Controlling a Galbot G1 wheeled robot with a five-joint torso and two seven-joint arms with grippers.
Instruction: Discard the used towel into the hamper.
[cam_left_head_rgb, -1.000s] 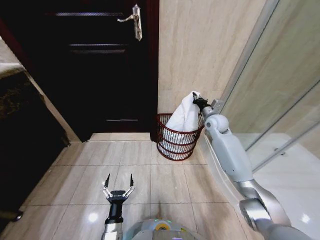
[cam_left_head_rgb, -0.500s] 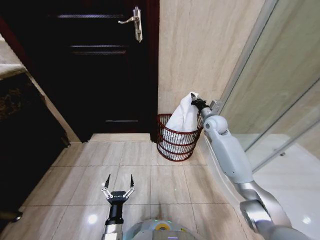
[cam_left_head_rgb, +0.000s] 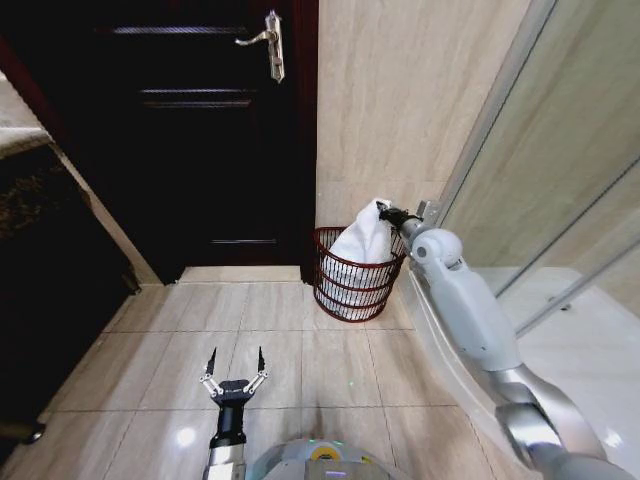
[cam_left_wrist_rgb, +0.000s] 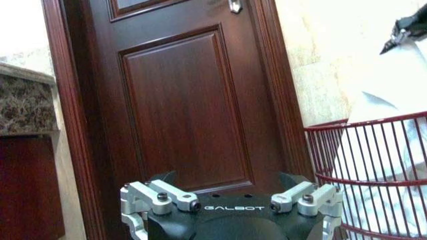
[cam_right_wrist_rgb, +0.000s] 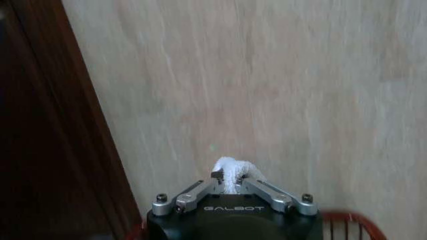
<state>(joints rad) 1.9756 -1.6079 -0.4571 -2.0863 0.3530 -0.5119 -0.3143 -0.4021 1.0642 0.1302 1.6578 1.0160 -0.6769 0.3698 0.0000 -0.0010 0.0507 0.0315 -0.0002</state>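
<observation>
Head view: the right gripper (cam_left_head_rgb: 385, 213) was clamped on a corner of the white cloth towel (cam_left_head_rgb: 362, 243), whose bulk already sat below it inside the round reddish-brown wire hamper (cam_left_head_rgb: 352, 290). A clean release would call for opening directly over the rim, so no fold drapes outside. Beside the gripper stood a beige tiled wall (cam_left_head_rgb: 410, 100) and dark wooden door (cam_left_head_rgb: 200, 140); neither blocked it. The left gripper (cam_left_head_rgb: 236, 360) hung low, fingers apart, idle.

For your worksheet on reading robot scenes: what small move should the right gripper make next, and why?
Probably lower the towel further into the hamper, then open its fingers. The right gripper pinches the towel's top corner above the hamper, and most of the cloth already sits inside, so releasing lower down should drop it in.
</observation>
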